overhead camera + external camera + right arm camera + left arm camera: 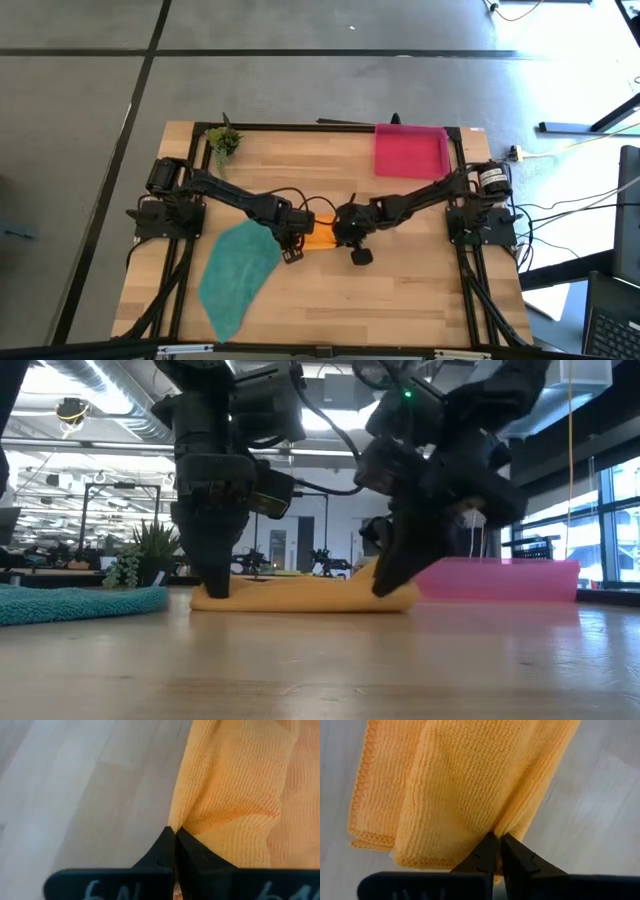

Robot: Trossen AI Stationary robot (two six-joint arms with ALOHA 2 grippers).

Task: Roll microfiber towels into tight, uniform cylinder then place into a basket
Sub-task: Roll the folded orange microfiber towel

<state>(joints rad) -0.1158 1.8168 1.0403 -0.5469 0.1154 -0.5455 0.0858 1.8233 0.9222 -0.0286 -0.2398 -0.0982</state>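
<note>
Two claws are down on the orange towel [320,236] at mid-table, one at each end. The left claw [497,851] has its tips pressed together on a fold at the towel's edge, and the right claw [174,844] pinches the opposite edge the same way, tips shut on a tuck of cloth. From table height the towel between them looks like a low, flattish bundle, folded more than rolled, so I judge the rolling only partly done.

To do it well, both claws should turn the pinched edge over at the same pace and keep the cloth taut along its length; if one end leads, the roll will likely come out cone-shaped or loose.

Just beside the left claw, on its outer side, the teal towel [237,274] lies spread flat, its nearest edge close enough that a wide sweep could drag it. Beyond the right claw, toward the far corner of the table [420,290], the pink basket [410,150] sits well apart, with bare wood between. A small plant [223,141] stands in the other far corner, out of the way.
</note>
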